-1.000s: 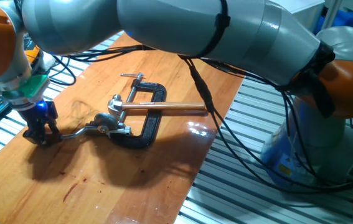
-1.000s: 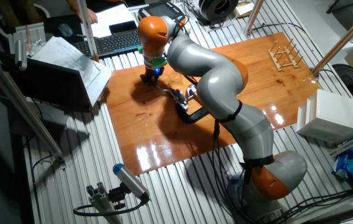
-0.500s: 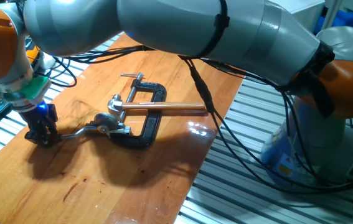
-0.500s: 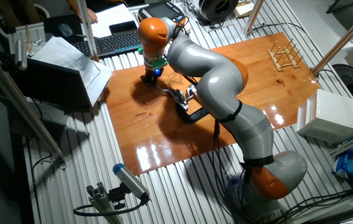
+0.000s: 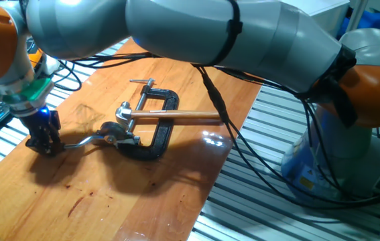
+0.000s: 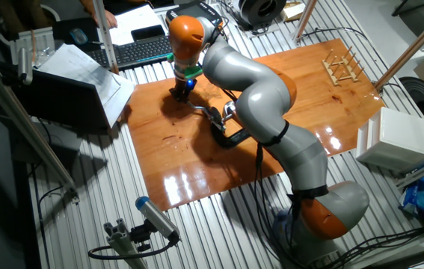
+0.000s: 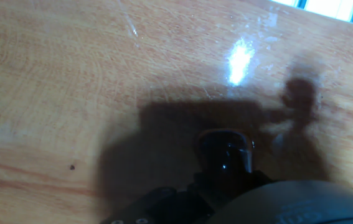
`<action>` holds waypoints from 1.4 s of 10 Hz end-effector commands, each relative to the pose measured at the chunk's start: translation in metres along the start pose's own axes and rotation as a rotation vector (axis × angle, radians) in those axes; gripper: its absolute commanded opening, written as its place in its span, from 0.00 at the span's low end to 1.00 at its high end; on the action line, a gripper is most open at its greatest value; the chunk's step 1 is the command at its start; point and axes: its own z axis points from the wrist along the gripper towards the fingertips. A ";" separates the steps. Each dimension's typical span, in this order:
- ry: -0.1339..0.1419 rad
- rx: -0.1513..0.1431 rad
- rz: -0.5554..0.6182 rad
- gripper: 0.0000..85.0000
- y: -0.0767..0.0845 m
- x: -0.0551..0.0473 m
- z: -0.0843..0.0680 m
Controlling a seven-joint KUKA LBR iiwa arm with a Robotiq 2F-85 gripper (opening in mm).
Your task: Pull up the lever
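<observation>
The lever (image 5: 82,141) is a thin bent silver arm that runs left from a silver pivot mechanism (image 5: 116,132) on the wooden board. My gripper (image 5: 45,143) is at the lever's far end, low over the board, with its dark fingers closed around the knob. The hand view shows the dark knob (image 7: 225,152) close at the bottom centre, above the board. In the other fixed view my gripper (image 6: 179,93) stands at the board's far left part, with the lever (image 6: 197,109) leading right from it.
A black C-clamp (image 5: 161,127) holds the mechanism, and a long straight brown rod (image 5: 176,115) sticks out to the right. Black cables hang over the board's right side. A keyboard (image 6: 133,51), a wooden rack (image 6: 342,66) and a white box (image 6: 398,138) are around the board.
My gripper has stayed almost still with the knob in it. The lever's arm has barely moved.
</observation>
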 end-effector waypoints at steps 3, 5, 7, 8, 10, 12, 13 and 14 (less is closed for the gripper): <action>-0.003 0.023 0.005 0.00 0.000 0.003 -0.013; -0.002 0.036 0.011 0.00 0.002 0.007 -0.024; -0.002 0.039 0.012 0.00 0.003 0.009 -0.028; -0.008 0.043 0.012 0.00 0.002 0.009 -0.029; -0.008 0.043 0.011 0.00 0.001 0.010 -0.033; -0.003 0.041 0.013 0.00 0.000 0.012 -0.041; 0.000 0.040 0.013 0.00 0.000 0.013 -0.044; 0.003 0.039 0.011 0.00 -0.002 0.014 -0.047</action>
